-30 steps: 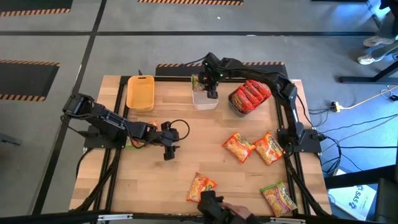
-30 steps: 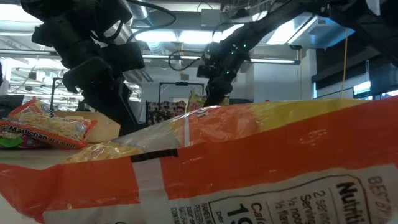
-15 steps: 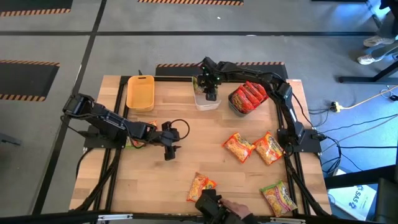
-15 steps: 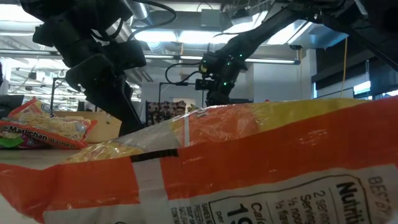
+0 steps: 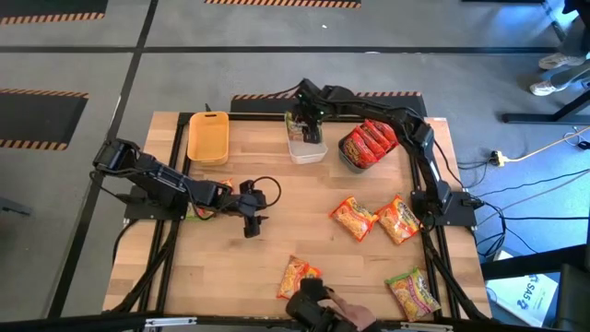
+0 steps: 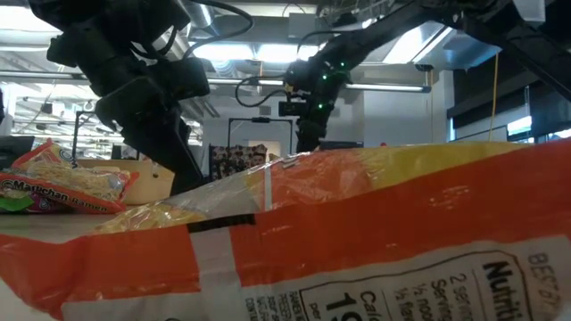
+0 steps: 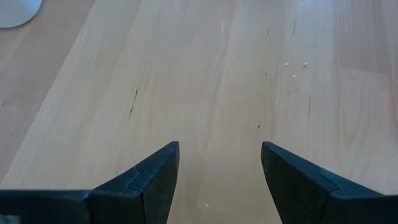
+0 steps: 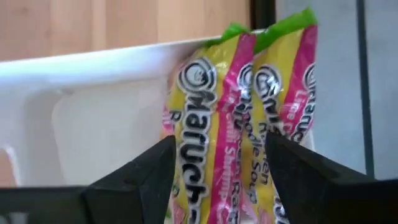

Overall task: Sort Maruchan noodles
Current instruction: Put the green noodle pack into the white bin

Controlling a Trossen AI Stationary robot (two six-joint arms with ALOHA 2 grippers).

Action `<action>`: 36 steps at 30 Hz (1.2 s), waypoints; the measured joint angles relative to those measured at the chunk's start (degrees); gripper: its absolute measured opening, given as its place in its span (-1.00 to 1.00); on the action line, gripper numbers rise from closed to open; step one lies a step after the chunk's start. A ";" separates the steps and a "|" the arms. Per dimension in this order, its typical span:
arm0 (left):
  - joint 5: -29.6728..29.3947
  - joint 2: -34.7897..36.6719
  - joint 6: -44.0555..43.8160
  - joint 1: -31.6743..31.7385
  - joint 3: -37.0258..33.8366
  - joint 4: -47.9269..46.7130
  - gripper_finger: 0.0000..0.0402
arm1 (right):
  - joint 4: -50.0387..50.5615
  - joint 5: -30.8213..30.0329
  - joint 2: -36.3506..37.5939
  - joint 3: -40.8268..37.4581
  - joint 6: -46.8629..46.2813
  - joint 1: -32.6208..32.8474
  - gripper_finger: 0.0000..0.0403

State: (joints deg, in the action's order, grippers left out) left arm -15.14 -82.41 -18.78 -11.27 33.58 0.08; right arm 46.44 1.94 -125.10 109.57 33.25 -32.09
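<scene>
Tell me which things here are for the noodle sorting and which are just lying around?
For the job: green-pink packets in the white bin; red packets in the grey bin; orange packets loose on the table; yellow bin; right gripper.

Just around: cables on the floor, waiting left gripper.

A wooden surface (image 5: 277,249) carries three bins along its far edge: a yellow bin (image 5: 207,136), a white bin (image 5: 304,148) and a dark grey bin (image 5: 348,159). The white bin lies directly beneath the right arm's jaws; the yellow bin lies beyond the left arm's jaws. A black metal frame (image 5: 175,184) borders the surface. Cables (image 5: 544,148) run across the grey floor (image 5: 74,55).
</scene>
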 joint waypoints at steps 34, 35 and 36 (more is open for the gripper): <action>13.30 18.96 -31.89 -0.34 11.32 -69.94 0.11 | -32.59 13.67 15.81 -37.51 -18.17 34.55 0.15; 14.65 18.05 -31.89 -0.18 11.28 -70.73 0.11 | -36.36 13.70 15.80 -39.35 -18.74 34.99 0.15; 15.93 17.19 -31.89 0.06 11.10 -71.48 0.11 | -38.67 14.11 15.90 -40.68 -19.58 35.03 0.15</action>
State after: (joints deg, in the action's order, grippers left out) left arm 0.79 -65.22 -50.68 -11.21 44.69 -71.40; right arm 7.77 16.05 -109.20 68.89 13.67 2.94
